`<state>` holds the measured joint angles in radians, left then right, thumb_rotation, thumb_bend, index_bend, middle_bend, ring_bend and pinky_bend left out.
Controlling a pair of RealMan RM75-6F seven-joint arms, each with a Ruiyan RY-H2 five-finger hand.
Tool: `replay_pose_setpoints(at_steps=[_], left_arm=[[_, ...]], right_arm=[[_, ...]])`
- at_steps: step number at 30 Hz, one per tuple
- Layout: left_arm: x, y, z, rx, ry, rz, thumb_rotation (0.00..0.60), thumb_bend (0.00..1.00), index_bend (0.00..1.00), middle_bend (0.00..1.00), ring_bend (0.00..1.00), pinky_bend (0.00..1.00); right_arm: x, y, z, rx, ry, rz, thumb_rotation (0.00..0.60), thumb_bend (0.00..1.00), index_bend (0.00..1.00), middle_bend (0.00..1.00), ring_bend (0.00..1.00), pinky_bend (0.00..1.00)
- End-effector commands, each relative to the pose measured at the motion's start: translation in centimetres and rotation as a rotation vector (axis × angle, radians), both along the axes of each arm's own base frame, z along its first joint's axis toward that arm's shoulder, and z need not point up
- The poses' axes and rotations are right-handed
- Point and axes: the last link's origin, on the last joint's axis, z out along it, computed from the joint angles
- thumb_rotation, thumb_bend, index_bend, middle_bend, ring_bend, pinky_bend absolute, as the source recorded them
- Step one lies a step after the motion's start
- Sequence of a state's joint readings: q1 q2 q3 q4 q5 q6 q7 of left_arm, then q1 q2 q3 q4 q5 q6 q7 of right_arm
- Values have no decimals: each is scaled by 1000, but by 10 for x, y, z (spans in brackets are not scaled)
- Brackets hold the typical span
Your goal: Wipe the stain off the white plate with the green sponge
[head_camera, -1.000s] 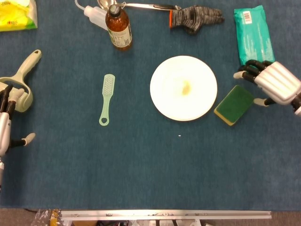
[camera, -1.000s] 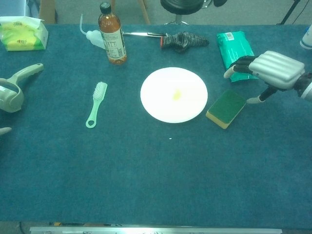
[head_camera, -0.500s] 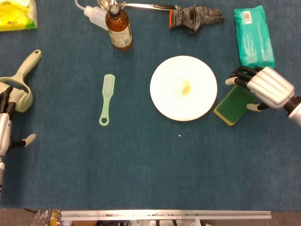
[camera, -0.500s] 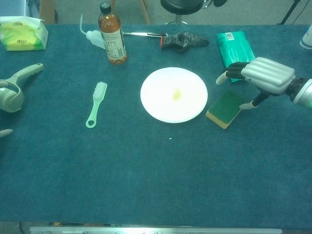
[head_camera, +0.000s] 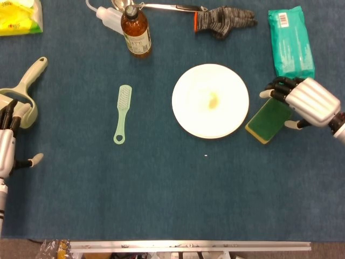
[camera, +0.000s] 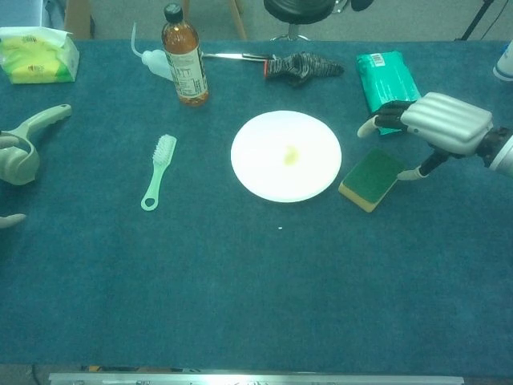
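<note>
The white plate (head_camera: 211, 100) (camera: 286, 156) lies at the table's middle right with a small yellow stain (head_camera: 213, 99) (camera: 289, 154) near its centre. The green sponge (head_camera: 268, 120) (camera: 370, 178), yellow-edged, lies flat just right of the plate. My right hand (head_camera: 305, 101) (camera: 437, 123) hovers over the sponge's right end, fingers spread and holding nothing; its thumb reaches down beside the sponge's right edge. My left hand (head_camera: 6, 145) (camera: 10, 219) sits at the far left edge, open, fingers apart.
A green brush (head_camera: 122, 113) lies left of the plate. At the back stand a brown bottle (head_camera: 135, 30), a squeeze bottle (head_camera: 108, 17), a grey glove (head_camera: 223, 20) and a teal wipes pack (head_camera: 291, 40). A pale handled tool (head_camera: 26, 91) lies beside my left hand.
My right hand moved left over the sponge's right end, then eased slightly back to the right. The sponge and plate have not moved. The left hand shifted slightly.
</note>
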<state>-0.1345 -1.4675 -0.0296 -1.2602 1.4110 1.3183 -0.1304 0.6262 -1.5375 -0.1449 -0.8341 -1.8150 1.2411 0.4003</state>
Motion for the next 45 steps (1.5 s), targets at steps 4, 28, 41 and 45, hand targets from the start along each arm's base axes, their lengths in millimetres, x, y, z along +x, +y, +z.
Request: replay_pose_setpoints(at_steps=[4,28,41,45], left_arm=[[1,1,-2,-5,-2,-2,600,93,111,0,42,285],[-7,-3,-6,-10,-18,21,600,94,111,0,42,285],[-10,-5,-7,-9,-32,23,600,94,111,0,43,285],[-10,-5,-7,-9,-33,18,600,94,111,0,43,285]], right_arm=[[0,6,2,6,20,-10,600,0,270,279,200,450],[-17,-7,-20,31,58,-104,600,0,270,279,200,450],[-12,-14,-27,38,41,-96,600,0,270,294,215,476],[-13,-13,-29,44,45,-105,600,0,270,306,225,481]])
